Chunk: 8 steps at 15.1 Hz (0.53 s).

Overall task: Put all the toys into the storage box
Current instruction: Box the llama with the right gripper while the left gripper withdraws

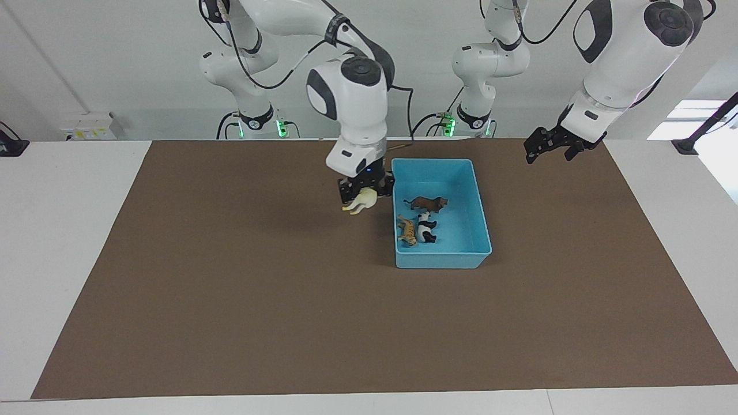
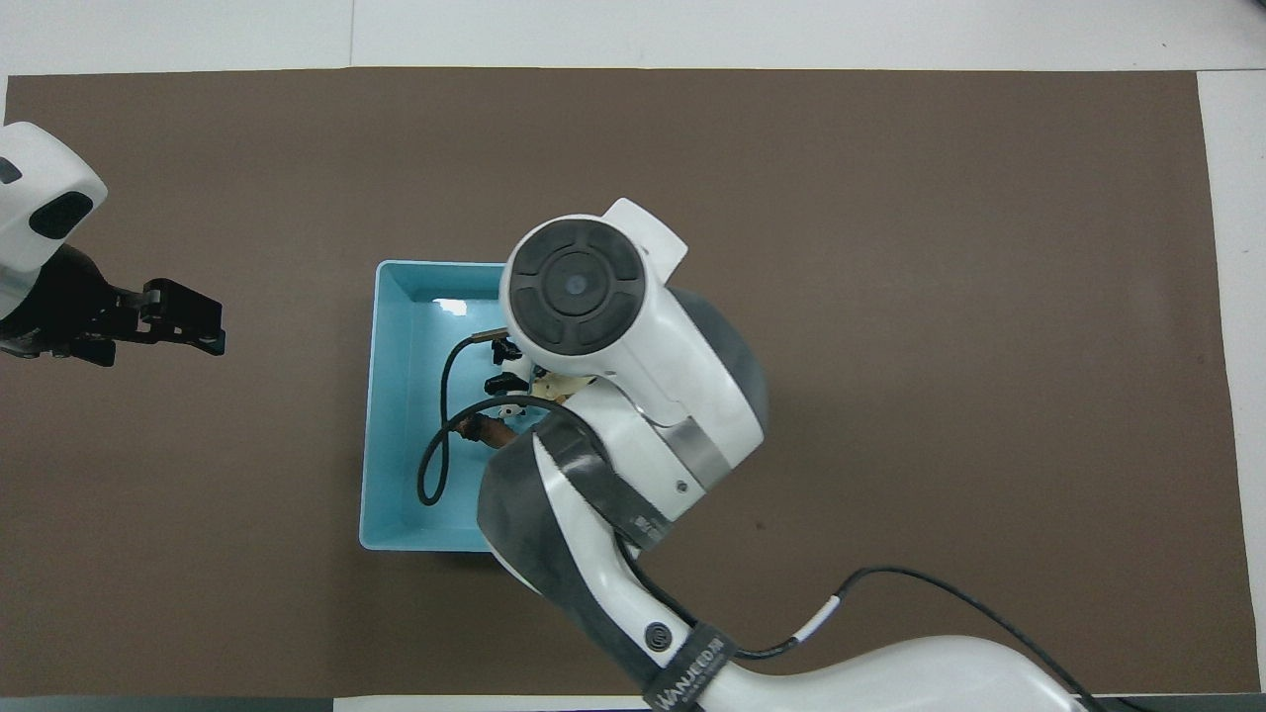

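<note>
My right gripper is shut on the cream-white horse and holds it in the air just beside the light blue storage box, at the wall toward the right arm's end. The brown lion, the orange tiger and the black-and-white panda lie in the box. In the overhead view my right arm covers part of the box; only bits of the panda and the lion show there. My left gripper is open and empty, raised over the mat toward the left arm's end.
A brown mat covers most of the white table. The left gripper also shows in the overhead view. A black cable from the right arm hangs over the box.
</note>
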{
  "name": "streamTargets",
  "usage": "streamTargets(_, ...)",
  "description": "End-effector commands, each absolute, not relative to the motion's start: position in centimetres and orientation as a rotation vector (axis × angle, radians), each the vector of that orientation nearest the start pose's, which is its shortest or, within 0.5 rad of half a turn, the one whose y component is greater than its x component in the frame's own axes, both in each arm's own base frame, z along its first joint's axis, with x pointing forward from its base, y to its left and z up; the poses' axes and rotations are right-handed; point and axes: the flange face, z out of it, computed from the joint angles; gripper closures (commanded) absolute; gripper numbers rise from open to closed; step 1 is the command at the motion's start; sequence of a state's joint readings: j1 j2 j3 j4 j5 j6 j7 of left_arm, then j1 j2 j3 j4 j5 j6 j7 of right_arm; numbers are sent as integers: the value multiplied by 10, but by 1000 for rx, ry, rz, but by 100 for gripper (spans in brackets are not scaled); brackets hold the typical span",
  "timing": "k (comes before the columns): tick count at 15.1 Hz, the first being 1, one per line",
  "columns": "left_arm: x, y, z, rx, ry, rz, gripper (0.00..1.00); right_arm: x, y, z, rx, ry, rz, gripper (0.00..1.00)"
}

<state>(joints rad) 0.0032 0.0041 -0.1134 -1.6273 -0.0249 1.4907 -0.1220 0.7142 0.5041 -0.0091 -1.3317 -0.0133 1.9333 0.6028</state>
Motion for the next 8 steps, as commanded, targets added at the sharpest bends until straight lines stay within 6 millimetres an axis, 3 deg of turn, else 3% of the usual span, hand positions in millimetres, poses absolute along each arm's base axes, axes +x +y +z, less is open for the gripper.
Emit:
streamTargets(1, 541, -61, 593, -3151, 6, 242, 0, 552, 510, 403, -3075, -133, -147, 100)
streamTargets(3, 541, -61, 593, -3153, 16, 242, 0, 530, 540, 386, -3057, -76, -152, 100)
streamTargets(4, 541, -61, 594, -3153, 14, 232, 0, 521, 549, 388, -3045, -43, -161, 100)
streamTargets(5, 541, -62, 593, -3153, 16, 240, 0, 515, 553, 389, -3053, -35, -153, 2)
streamTargets(8, 541, -67, 596, -3153, 31, 227, 0, 511, 552, 393, -3072, 7, -128, 0)
